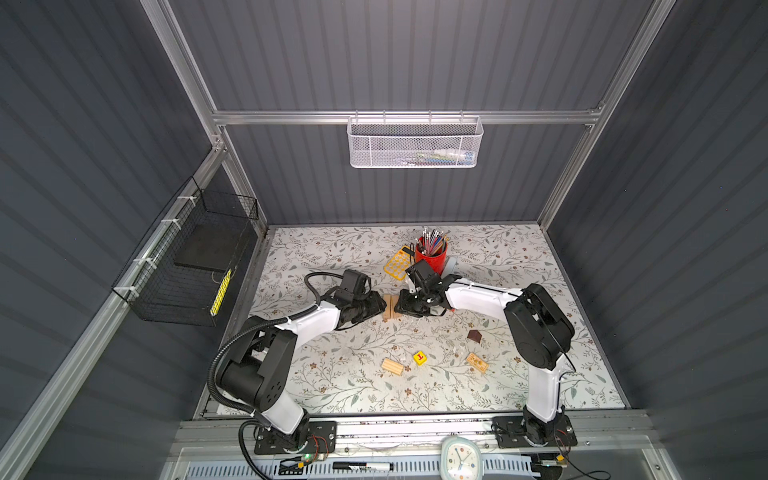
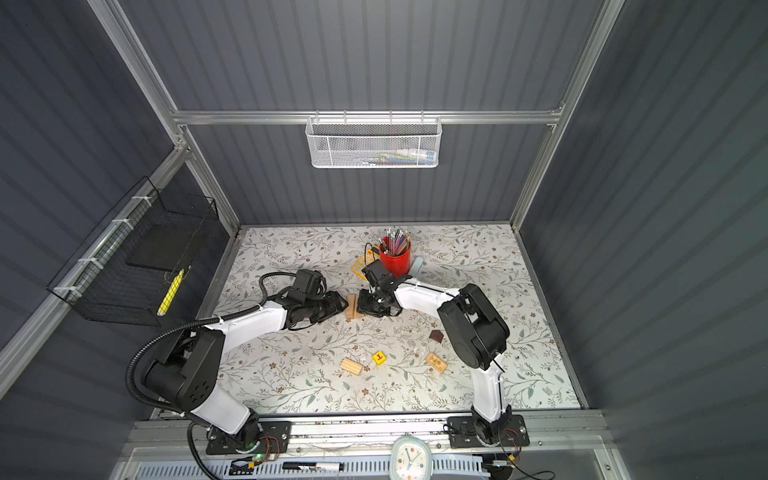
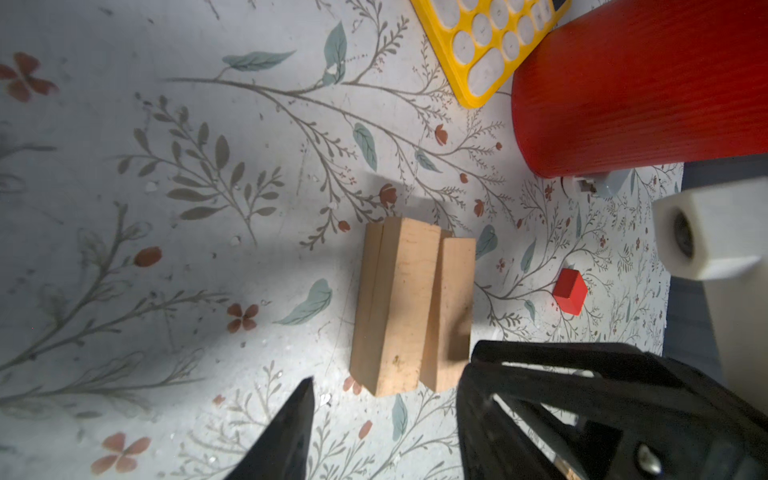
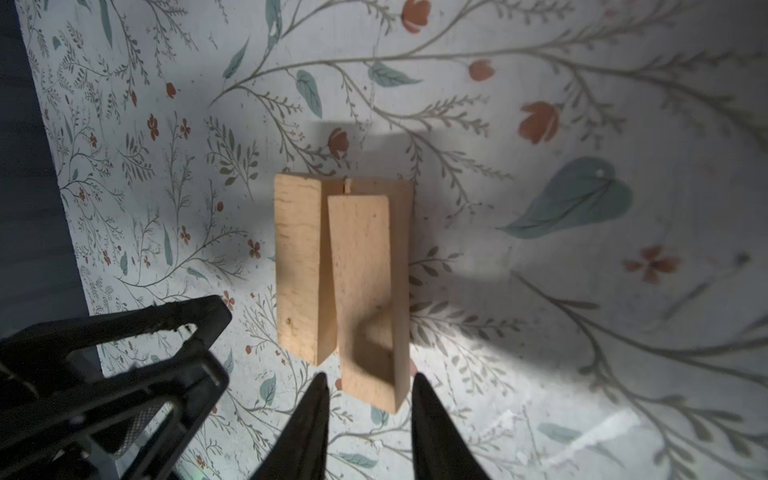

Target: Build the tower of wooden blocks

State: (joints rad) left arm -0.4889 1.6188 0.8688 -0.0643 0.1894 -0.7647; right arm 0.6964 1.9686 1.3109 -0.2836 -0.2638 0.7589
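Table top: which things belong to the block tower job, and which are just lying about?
Tower job: stacked pale blocks, ridged tan block, patterned tan block, yellow lettered cube, red cube, brown roof piece.
Lying about: red pencil cup, yellow calculator.

A red pencil cup (image 1: 432,259) is stood toward 12 o'clock on the floral surface (image 1: 332,395), with a yellow calculator (image 1: 395,262) laid just beside it at 9 o'clock. A white mesh basket (image 1: 415,145) is hung on the rear wall (image 1: 395,62).
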